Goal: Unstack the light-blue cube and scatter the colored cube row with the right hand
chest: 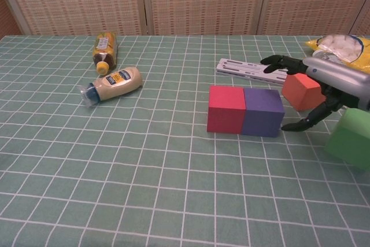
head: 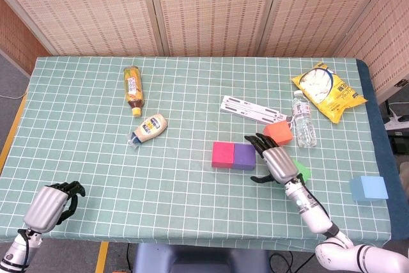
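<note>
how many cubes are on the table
5: pink cube and purple cube touching at centre, red cube behind the right hand, green cube partly hidden by it, light-blue cube far right.

desk (head: 77,113): green with white grid
cube row: magenta cube (head: 223,155), purple cube (head: 245,156)
red cube (head: 278,133): orange-red
green cube (head: 301,172): green
light-blue cube (head: 369,188): pale blue
snack bag (head: 330,91): yellow

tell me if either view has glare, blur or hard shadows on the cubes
Head view: even light, no glare; the purple cube and right hand are sharp, with faint shadows. Chest view: sharp too, a soft shadow under the magenta cube; the green cube is cut by the frame edge.
</note>
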Robot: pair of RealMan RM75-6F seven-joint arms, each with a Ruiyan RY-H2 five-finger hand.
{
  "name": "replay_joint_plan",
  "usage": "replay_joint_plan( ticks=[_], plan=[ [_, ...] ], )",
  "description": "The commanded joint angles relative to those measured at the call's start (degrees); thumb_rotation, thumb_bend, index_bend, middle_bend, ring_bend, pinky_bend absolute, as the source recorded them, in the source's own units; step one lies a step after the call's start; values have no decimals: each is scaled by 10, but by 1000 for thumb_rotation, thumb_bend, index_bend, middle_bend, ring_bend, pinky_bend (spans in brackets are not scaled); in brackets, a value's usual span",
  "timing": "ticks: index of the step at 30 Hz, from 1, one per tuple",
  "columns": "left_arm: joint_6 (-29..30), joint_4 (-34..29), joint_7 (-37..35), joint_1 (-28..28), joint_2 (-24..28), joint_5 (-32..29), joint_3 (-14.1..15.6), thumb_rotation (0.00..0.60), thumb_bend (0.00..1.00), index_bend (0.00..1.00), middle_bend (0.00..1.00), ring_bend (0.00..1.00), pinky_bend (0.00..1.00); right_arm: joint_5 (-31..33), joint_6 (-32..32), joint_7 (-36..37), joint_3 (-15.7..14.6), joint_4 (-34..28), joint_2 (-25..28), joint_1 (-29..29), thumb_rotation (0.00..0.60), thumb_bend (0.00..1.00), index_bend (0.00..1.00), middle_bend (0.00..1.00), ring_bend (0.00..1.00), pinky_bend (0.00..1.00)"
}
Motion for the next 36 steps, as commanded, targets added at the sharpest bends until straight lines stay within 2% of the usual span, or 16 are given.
replay_joint_plan(
  ticks=[1,10,13,15,18,21,23,26,32,36],
  plan=[
    [1,0,-1,1,1,-1,-1,600,741,526,494,586,730,11,-18,-13,-1,1,-6,8,600,0,101,126,0,113],
    [1,2,-5,1,2,-2,-1,600,740,526,495,586,730,29,-32,-27,5,76,-62,21,600,0,191,178,34,133],
    [3,2,-7,1,2,-2,-2,600,740,526,495,587,730,28,-33,-21,5,98,-77,23,600,0,243,211,80,185],
    [4,2,-8,2,3,-3,-2,600,740,526,495,586,730,23,-22,-20,5,113,-87,22,600,0,306,298,163,255],
    [5,2,-10,2,3,-3,-2,600,739,526,495,586,730,10,8,-24,5,138,-103,17,600,0,467,475,362,432],
    [4,3,-10,2,3,-2,-2,600,739,527,494,586,730,-5,39,-24,4,154,-113,10,600,0,613,585,513,590],
    [3,3,-9,1,2,-2,-1,600,740,526,494,586,730,-11,51,-21,2,153,-112,6,600,0,669,621,557,634],
    [2,2,-8,1,2,-1,-1,600,740,526,495,586,730,-11,56,-24,-4,120,-91,-4,600,0,698,634,570,650],
    [1,1,-6,1,2,-1,-1,600,739,526,495,586,730,8,44,-73,-24,-18,1,-29,600,0,701,635,572,656],
    [1,-1,-4,1,2,-1,-1,600,739,526,494,586,730,33,-1,-86,-44,-126,84,-32,600,0,700,635,572,658]
  ],
)
